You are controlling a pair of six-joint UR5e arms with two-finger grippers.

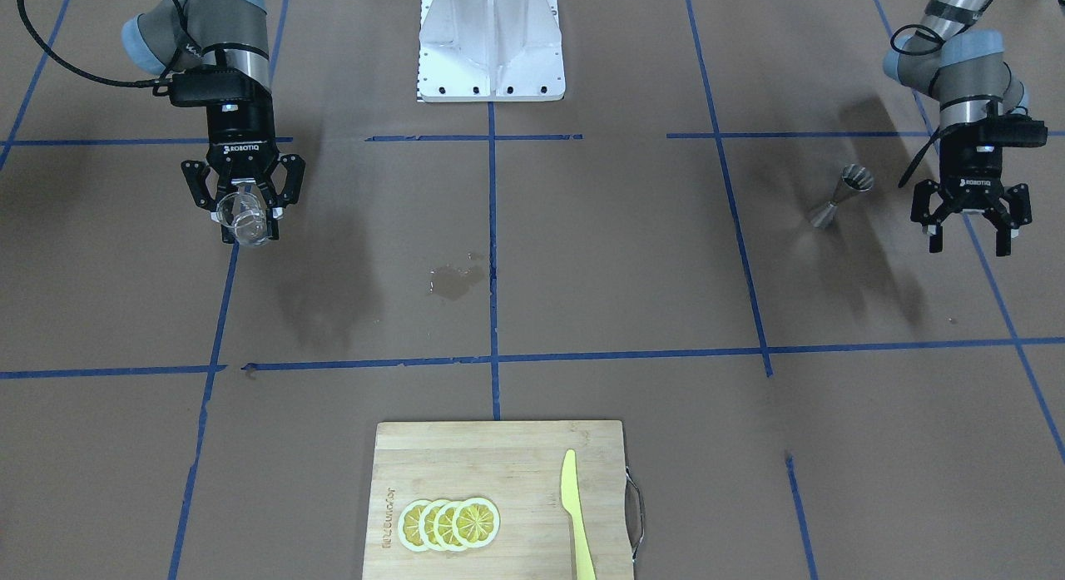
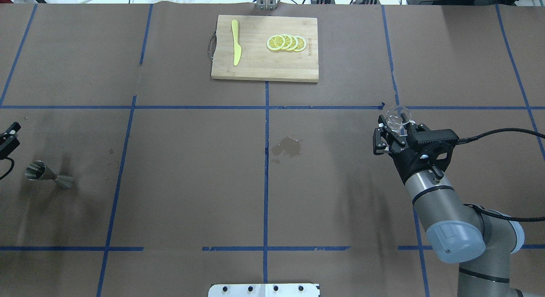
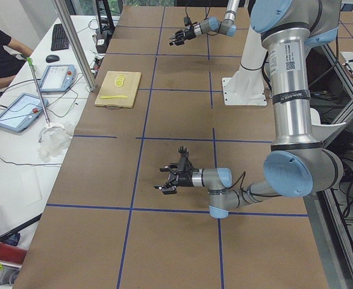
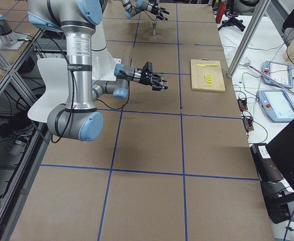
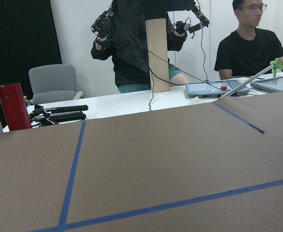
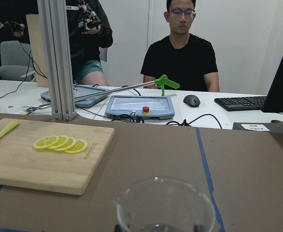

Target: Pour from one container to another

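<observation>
Holding the small clear rounded glass cup [image 1: 244, 214] between clamped fingers, the right gripper [image 1: 250, 227] hangs above the brown paper-covered table [image 1: 632, 255]. The left gripper [image 1: 968, 245] is empty, with its fingers spread apart. It is near the small grey steel hourglass-shaped jigger [image 1: 840, 197], which stands on the table. Cup and jigger are well apart. A wet patch [image 1: 456, 282] lies between them.

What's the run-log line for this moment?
right gripper: shut on glass cup | left gripper: open, empty | jigger: upright, untouched | pour: not begun
</observation>
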